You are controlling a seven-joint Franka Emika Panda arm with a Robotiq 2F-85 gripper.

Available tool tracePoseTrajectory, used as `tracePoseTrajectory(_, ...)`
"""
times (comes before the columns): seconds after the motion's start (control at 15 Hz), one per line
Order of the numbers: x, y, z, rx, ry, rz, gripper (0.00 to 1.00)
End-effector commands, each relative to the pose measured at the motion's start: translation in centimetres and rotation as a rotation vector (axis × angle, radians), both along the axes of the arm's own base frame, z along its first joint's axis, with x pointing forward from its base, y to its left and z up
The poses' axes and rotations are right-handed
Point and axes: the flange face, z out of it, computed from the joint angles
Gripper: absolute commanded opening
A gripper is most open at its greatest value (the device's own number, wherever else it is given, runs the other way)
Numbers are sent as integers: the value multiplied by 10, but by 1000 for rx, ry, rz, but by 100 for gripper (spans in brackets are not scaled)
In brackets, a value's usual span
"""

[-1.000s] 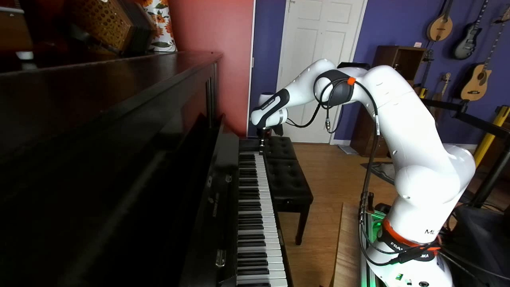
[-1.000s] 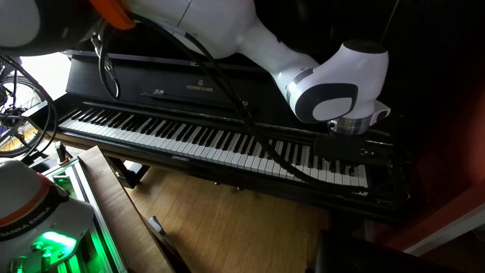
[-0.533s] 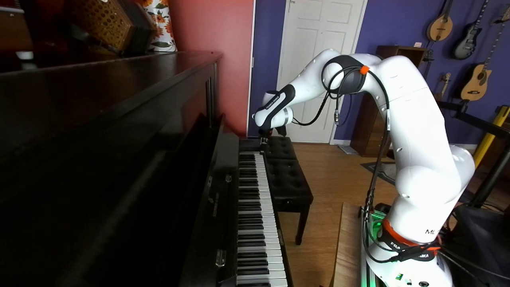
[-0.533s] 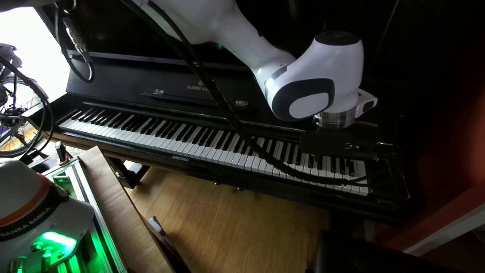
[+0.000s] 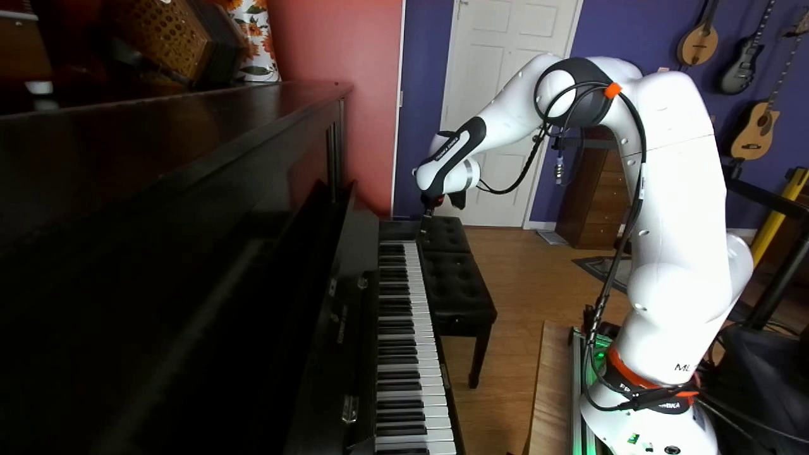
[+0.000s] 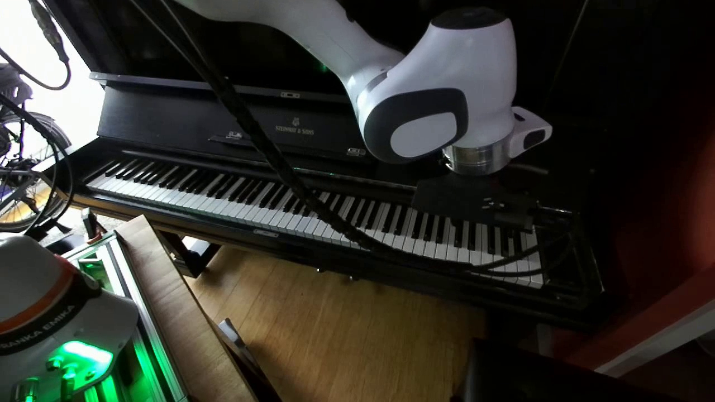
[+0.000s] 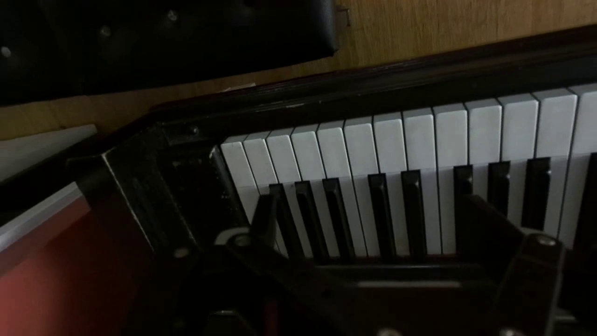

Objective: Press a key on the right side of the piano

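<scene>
Piano (image 6: 329, 142) of dark glossy wood is seen on far side in an exterior view, rectangular white keys (image 7: 361, 147) and narrow black keys (image 7: 413, 200) lined up. Claw (image 7: 369, 200) is spread wide, nothing gripped, held over right-end keys; contact can't be told. Tufted black bench (image 5: 456, 284) is set alongside.

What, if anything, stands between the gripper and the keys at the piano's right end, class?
Nothing visible from the wrist view: past the gripper, its fingers apart, the right-end keys lie in sight. In an exterior view a black cable crosses in front of the keys; whether it touches any is unclear.
</scene>
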Motion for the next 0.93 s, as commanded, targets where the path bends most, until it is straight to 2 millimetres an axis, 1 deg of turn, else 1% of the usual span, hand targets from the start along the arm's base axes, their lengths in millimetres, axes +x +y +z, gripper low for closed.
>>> tracePoseTrajectory(0.0, -23, 10, 27, 11, -23, -78, 100)
tracePoseTrajectory(0.33, -40, 15, 62, 26, -44, -153, 100)
tracePoseTrajectory(0.47, -47, 23, 74, 60, -30, -120, 100)
tracePoseTrajectory(0.6, -54, 29, 85, 65, -25, -123, 100)
tracePoseTrajectory(0.67, -57, 33, 89, 68, -14, -84, 100)
tracePoseTrajectory(0.73, -41, 22, 82, 44, -31, -117, 100)
tracePoseTrajectory(0.87, -46, 29, 90, 49, -25, -98, 100)
